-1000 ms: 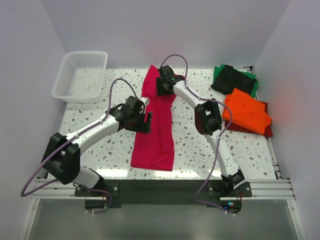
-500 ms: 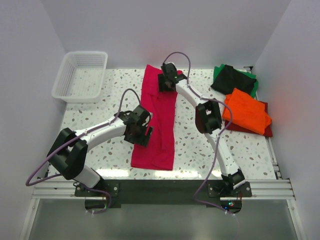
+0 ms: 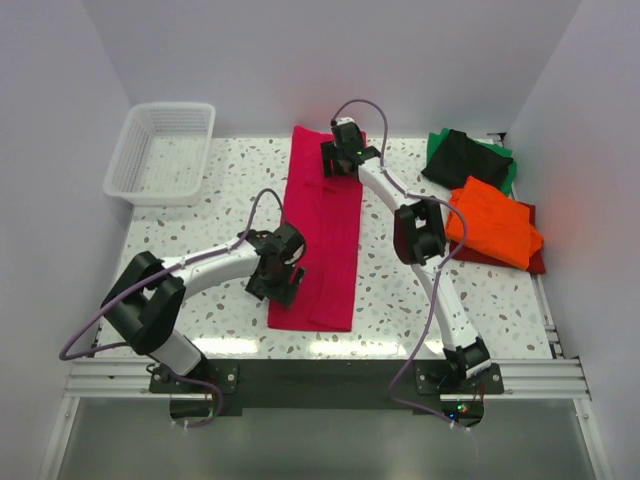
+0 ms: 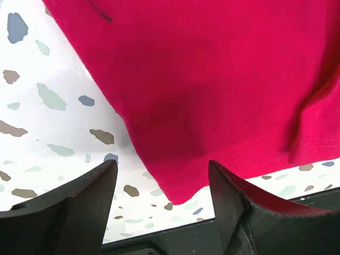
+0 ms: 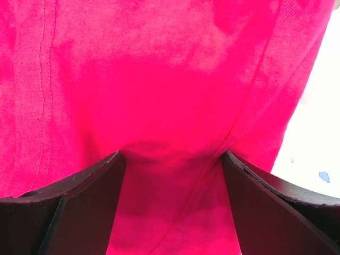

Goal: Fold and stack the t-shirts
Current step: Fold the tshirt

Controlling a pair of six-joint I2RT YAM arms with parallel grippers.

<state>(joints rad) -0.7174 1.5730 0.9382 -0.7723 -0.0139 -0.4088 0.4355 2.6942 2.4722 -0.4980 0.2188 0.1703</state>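
Crimson shirt (image 3: 325, 235) in a long folded strip mid-table; both grippers spread, pinching nothing.
Likely next, a crosswise fold: pinch all layers at hem corner (image 4: 178, 194) with left gripper (image 3: 284, 283), match at far end with right gripper (image 3: 337, 165), lift evenly. Only in left wrist: corner between open fingers. Only in right wrist: stitched seam (image 5: 45, 79). Only from top: orange shirt (image 3: 492, 222) on stack, right.

Speckled terrazzo table (image 3: 490, 300), pale walls (image 3: 300, 60)
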